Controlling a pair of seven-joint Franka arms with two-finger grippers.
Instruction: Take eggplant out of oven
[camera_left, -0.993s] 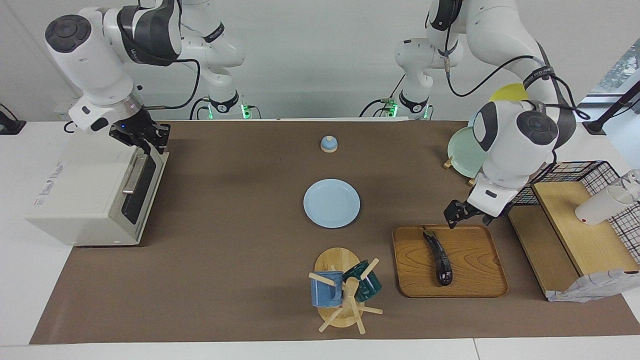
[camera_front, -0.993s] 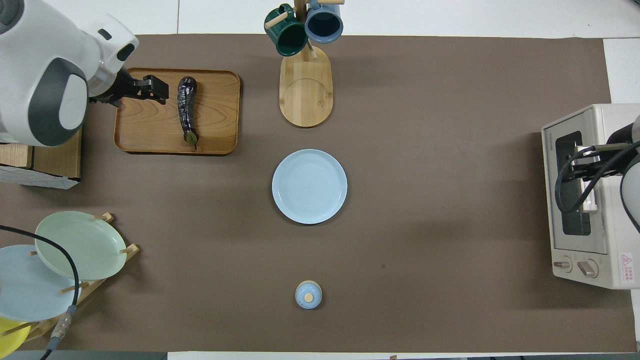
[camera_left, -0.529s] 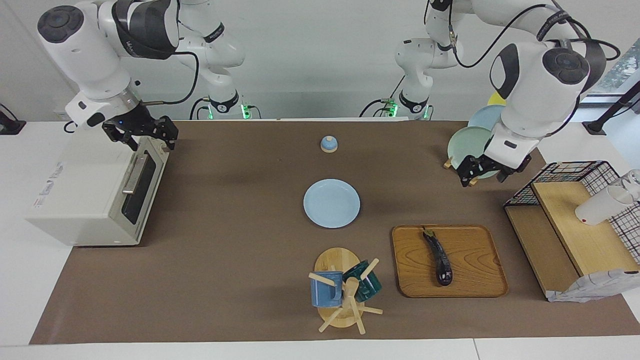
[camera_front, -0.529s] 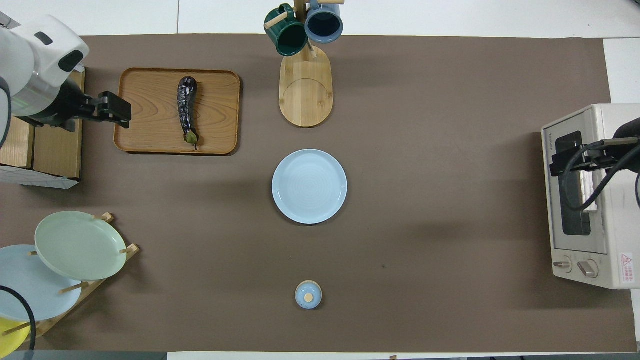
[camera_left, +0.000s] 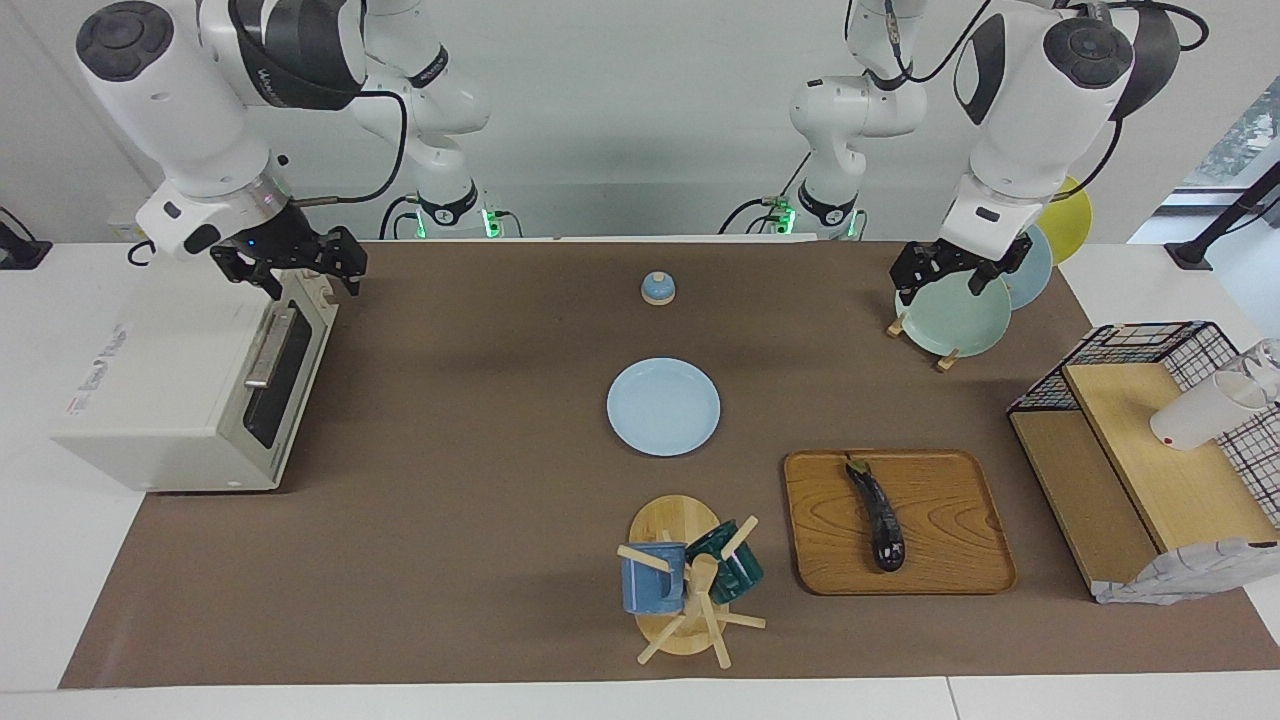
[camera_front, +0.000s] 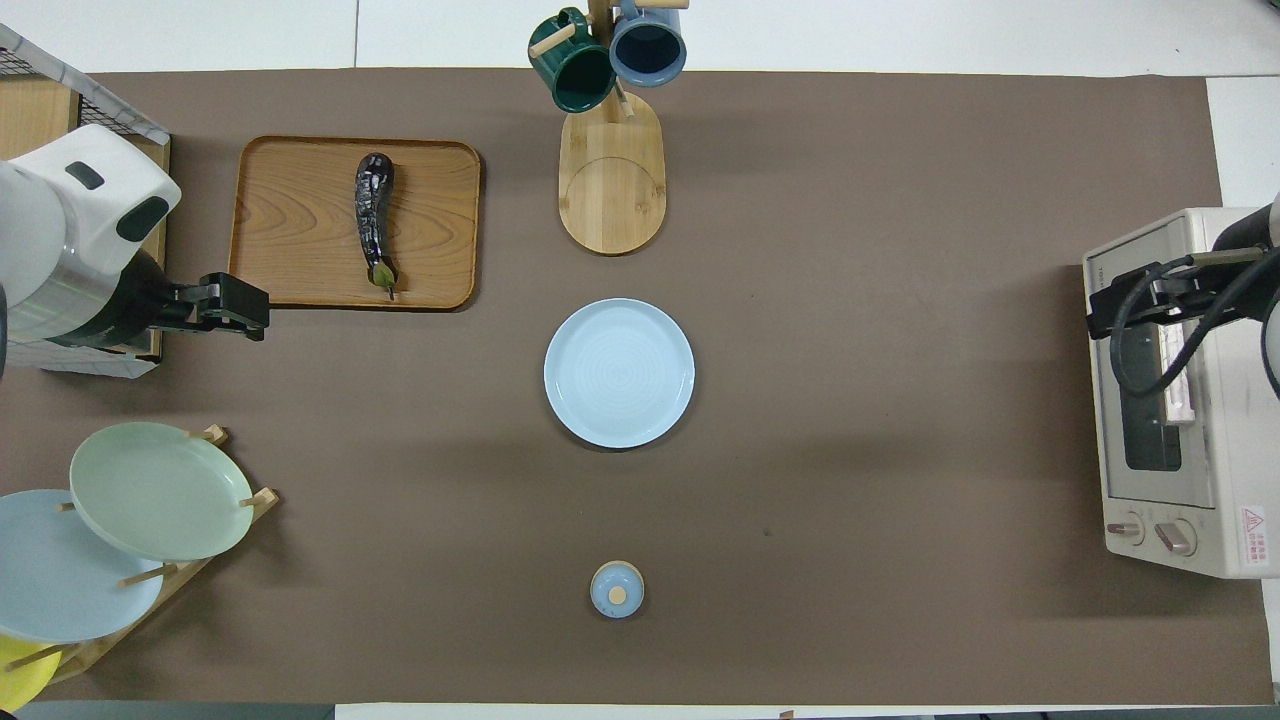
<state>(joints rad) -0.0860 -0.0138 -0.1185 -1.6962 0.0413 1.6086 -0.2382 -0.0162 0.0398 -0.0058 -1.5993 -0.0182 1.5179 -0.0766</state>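
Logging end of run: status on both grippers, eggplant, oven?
Left gripper open, raised beside the wooden tray. Right gripper open, above the oven, door shut. Eggplant lies on the wooden tray. Nothing in the way.

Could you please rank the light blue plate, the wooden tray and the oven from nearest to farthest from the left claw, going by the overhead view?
From the left claw:
1. Wooden tray, right beside it at the left arm's end.
2. Light blue plate, mid-table.
3. Oven, at the right arm's end.
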